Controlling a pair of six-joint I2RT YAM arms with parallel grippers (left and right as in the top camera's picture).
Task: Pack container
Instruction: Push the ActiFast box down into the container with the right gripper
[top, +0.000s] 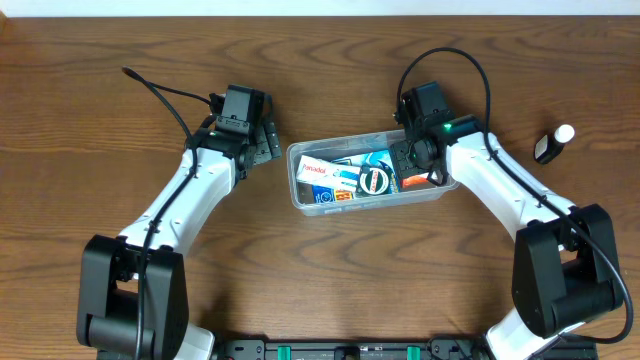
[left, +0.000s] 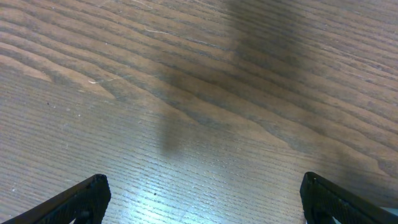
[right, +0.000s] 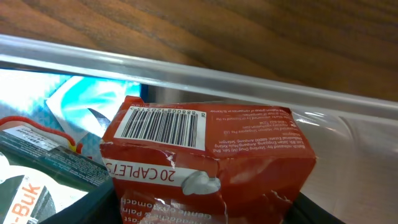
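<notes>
The clear plastic container sits at the table's centre, holding a white box, blue packs and a round dark tin. My right gripper is at the container's right end, opening around a red caplets box that is inside the tub, just below its clear rim. My left gripper is open and empty over bare wood, left of the container; its two black fingertips show wide apart in the left wrist view.
A small black bottle with a white cap lies on the table at the far right. A dark green pack and a light blue pack lie left of the red box.
</notes>
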